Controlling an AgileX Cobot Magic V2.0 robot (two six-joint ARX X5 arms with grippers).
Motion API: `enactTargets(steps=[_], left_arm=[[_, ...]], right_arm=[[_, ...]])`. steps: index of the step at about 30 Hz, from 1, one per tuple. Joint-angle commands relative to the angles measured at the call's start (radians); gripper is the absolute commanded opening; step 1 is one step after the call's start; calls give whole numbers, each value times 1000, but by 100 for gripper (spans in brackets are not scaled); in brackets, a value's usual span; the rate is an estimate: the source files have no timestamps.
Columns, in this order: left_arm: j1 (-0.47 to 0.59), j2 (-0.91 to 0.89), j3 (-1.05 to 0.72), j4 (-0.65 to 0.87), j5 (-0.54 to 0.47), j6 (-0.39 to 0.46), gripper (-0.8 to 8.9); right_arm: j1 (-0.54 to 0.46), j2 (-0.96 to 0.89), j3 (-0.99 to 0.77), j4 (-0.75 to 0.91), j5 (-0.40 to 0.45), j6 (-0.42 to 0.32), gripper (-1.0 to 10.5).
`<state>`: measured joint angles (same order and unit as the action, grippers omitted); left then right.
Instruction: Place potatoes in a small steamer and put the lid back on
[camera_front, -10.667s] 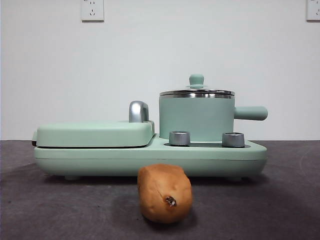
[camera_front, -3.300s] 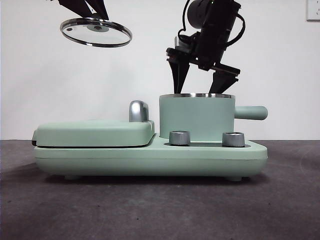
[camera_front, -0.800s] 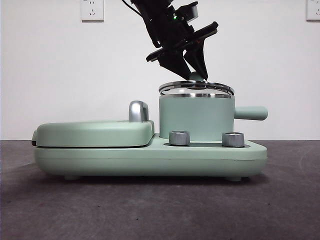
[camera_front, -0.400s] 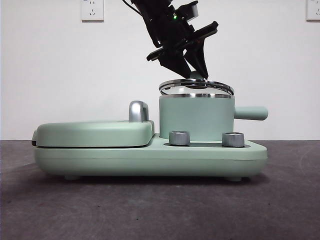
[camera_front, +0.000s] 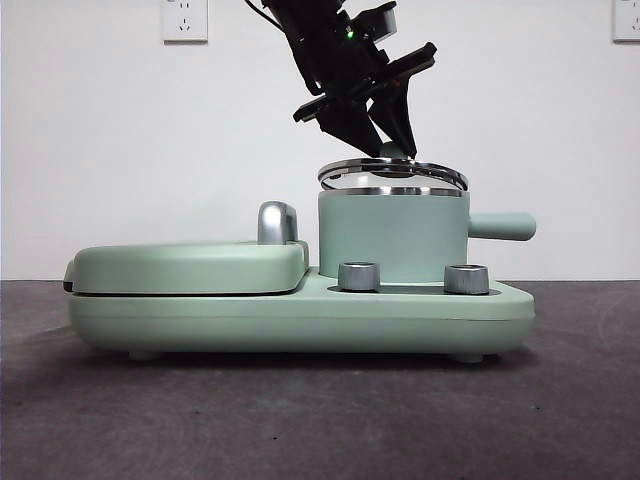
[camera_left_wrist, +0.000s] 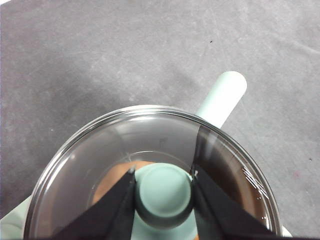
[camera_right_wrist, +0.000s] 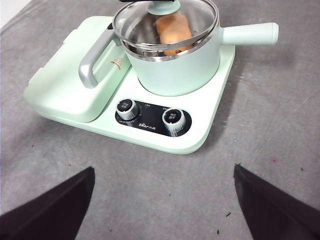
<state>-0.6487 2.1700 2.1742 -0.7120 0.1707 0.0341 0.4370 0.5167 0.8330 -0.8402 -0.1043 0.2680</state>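
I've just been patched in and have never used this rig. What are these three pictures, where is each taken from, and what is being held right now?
It is a two-armed robot at a table. The front view looks level across the table: the left gripper comes down from above, shut on the knob of the glass lid, which sits tilted just over the small steamer. The left wrist view looks down past that gripper's jaws through the lid; the potato shows inside the pot. The right wrist view comes from the waiting arm, its right gripper open and holding nothing, looking at the green cooker base with its two dials.
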Motion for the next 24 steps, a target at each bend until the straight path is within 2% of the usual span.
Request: enactTargets(steps=[1, 24], left_arm=[[-11, 8, 39, 26, 5, 3, 8], [-6, -29, 39, 47, 5, 18, 8]], right_arm=[[6, 3, 6, 10, 2, 11, 440], [6, 3, 6, 36, 1, 18, 440]])
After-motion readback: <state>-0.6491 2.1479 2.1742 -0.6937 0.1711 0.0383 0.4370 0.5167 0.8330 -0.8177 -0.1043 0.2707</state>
